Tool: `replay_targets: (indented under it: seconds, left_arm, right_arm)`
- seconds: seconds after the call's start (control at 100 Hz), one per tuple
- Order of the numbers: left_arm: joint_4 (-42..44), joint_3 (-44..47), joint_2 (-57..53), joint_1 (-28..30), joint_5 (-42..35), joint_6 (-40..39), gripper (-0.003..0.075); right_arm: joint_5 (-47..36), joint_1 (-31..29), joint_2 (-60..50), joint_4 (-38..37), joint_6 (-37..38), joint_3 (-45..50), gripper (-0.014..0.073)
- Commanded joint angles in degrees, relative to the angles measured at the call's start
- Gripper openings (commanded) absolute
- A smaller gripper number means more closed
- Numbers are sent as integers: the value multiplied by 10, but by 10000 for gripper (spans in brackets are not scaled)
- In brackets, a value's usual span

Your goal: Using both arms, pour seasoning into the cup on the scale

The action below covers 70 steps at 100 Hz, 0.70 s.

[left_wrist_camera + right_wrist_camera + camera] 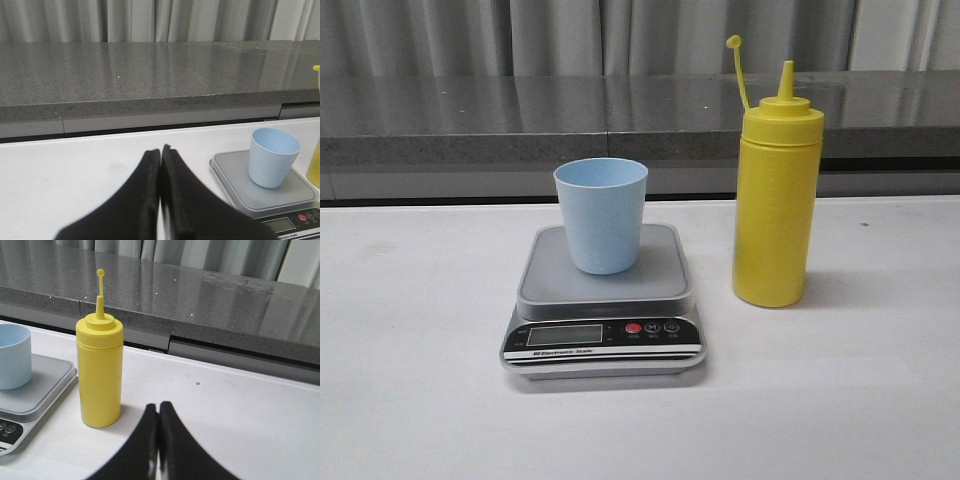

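A light blue cup (pixel 601 214) stands upright on the silver platform of the scale (pixel 603 300) in the middle of the white table. The tall yellow seasoning bottle (pixel 776 210) stands upright on the table just right of the scale, its small cap hanging open on its strap. Neither gripper shows in the front view. In the left wrist view my left gripper (pixel 160 150) is shut and empty, with the cup (pixel 273 156) and scale (pixel 265 192) off to one side. In the right wrist view my right gripper (pixel 158 406) is shut and empty, near the bottle (pixel 99 371).
A long grey stone ledge (pixel 520 120) runs along the back of the table, with grey curtains behind it. The white table (pixel 410 400) spreads out on both sides of the scale and in front of it.
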Motion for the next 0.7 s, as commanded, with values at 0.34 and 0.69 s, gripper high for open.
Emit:
replay_targets:
  seconds: [0.34,0.69]
  left_arm:
    - [-2,-15,6,0,-46,-2,-18]
    - [-2,-15,6,0,-46,-2,-18]
  right_arm:
    - [-45,-4,-12,-25,-7,-18,-120]
    - [78,-4,-134,-86,18,-17,-120]
